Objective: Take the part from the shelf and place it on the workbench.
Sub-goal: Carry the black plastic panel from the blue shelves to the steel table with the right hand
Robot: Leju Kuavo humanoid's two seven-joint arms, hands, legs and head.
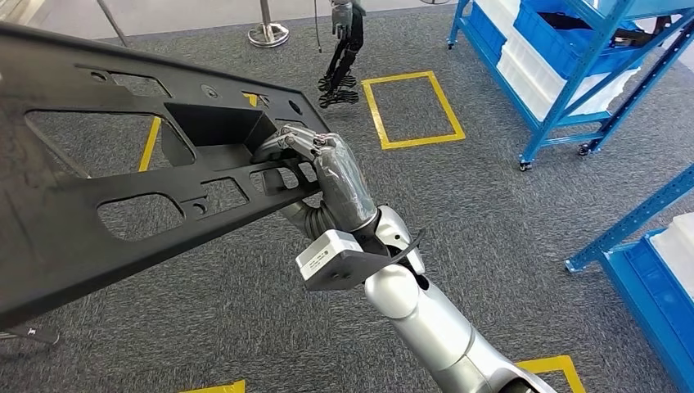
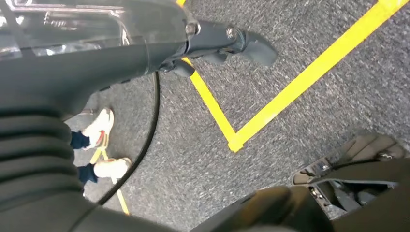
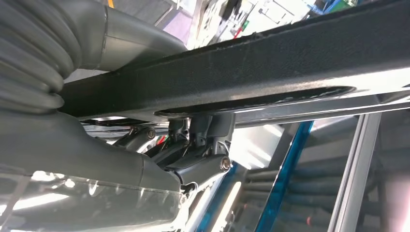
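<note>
obstacles: blue shelf (image 1: pixel 573 57) right, person's feet (image 2: pixel 104 145) near | free: grey carpet (image 1: pixel 458 213) between

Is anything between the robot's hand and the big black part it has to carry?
No. The right hand already grips the black part, its fingers hooked through an opening near the far end, so nothing sits between them. The workbench isn't in these pictures, so I can't tell if the way there is free.
</note>
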